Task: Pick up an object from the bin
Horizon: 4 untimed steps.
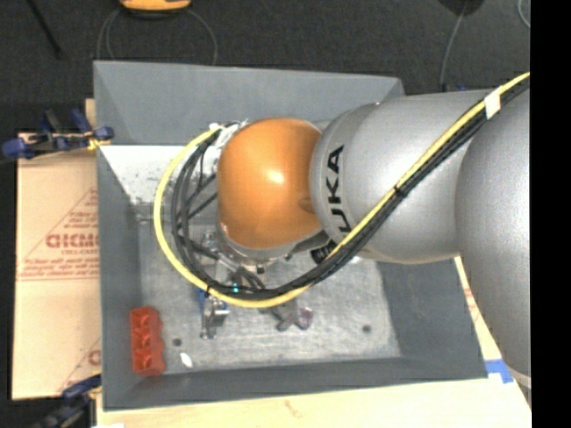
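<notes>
Red studded block (147, 339) in lower-left corner of grey metal bin (114, 266), white scrap (185, 360) beside; gripper (234, 303) mid-bin, grip impossible to tell.

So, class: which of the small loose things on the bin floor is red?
The red block near the bin's lower-left corner. The white scrap beside it and the purplish piece further right are not.

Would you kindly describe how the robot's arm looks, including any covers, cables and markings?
The arm has rounded silver-grey links with black KUKA lettering. An orange dome cover caps its wrist, and a yellow cable loops around it beside a bundle of black cables.
</notes>
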Each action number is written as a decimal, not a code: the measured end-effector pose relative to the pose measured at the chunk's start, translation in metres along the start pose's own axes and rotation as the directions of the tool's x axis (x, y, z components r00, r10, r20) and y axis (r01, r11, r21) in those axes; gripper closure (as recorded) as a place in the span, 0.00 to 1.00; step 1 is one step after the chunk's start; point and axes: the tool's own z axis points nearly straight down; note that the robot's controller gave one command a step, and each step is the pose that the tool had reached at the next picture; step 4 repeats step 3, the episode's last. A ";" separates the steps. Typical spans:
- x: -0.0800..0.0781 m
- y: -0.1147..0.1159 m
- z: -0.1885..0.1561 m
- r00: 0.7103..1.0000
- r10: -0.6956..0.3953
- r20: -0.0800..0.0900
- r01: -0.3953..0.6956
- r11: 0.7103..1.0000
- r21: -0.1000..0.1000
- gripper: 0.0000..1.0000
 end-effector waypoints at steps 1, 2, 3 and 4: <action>-0.049 -0.040 0.124 0.998 -0.064 0.014 0.064 0.998 -0.001 0.00; -0.051 -0.038 0.118 0.998 -0.062 0.024 0.062 0.998 -0.005 1.00; -0.052 -0.136 -0.033 0.988 -0.156 0.016 0.156 0.988 0.005 1.00; -0.052 -0.136 -0.033 0.988 -0.156 0.016 0.156 0.988 0.005 1.00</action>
